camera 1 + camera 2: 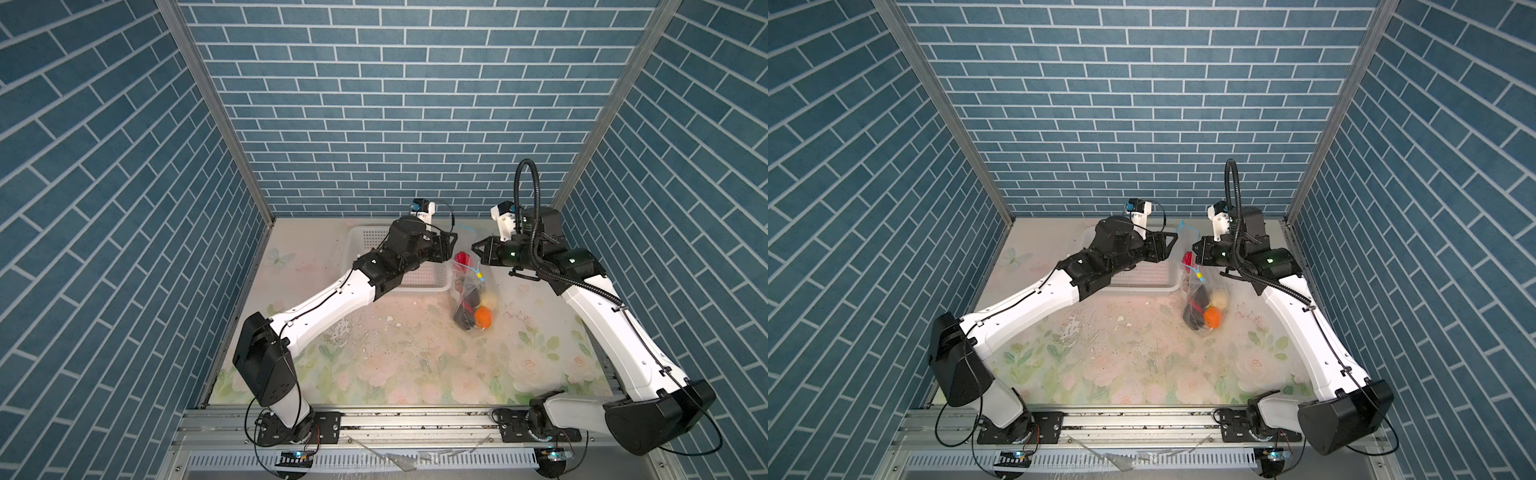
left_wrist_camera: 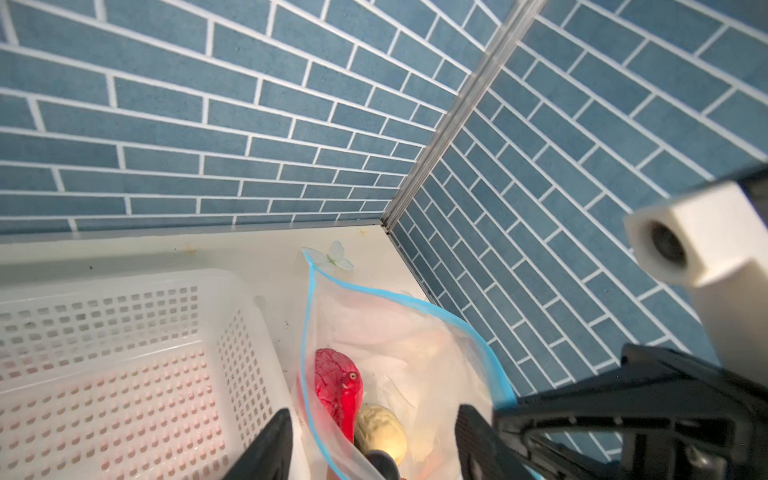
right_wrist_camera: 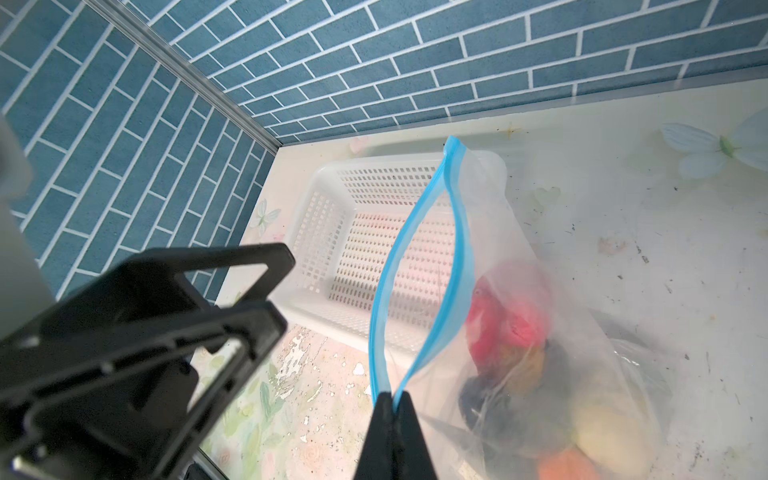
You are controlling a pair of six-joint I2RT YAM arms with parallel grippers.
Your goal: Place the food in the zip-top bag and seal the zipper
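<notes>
The zip-top bag (image 1: pixel 468 291) sits on the floral table (image 1: pixel 395 357) just beside the white perforated basket (image 1: pixel 365 237), with its top edge lifted. The zipper (image 3: pixel 459 249) gapes in two blue strands that meet at both ends, and a small yellow tab (image 1: pixel 480 275) hangs from it.

Inside the bag are the food pieces: a red piece (image 1: pixel 460 258) uppermost, a cream piece (image 1: pixel 491 297), an orange piece (image 1: pixel 483 316) and a black piece (image 1: pixel 461 319).

The right tool (image 3: pixel 392 399) is pressed together, pinching one end of the zipper. The left tool (image 2: pixel 374 415) is spread, holding nothing, above the bag's mouth.

A whitish patch (image 2: pixel 395 374) on the bag's wall is too blurred to read. In the right wrist view the lower food is smeared behind crinkled plastic and cut off by the frame. In both top views the left arm hides much of the basket.
</notes>
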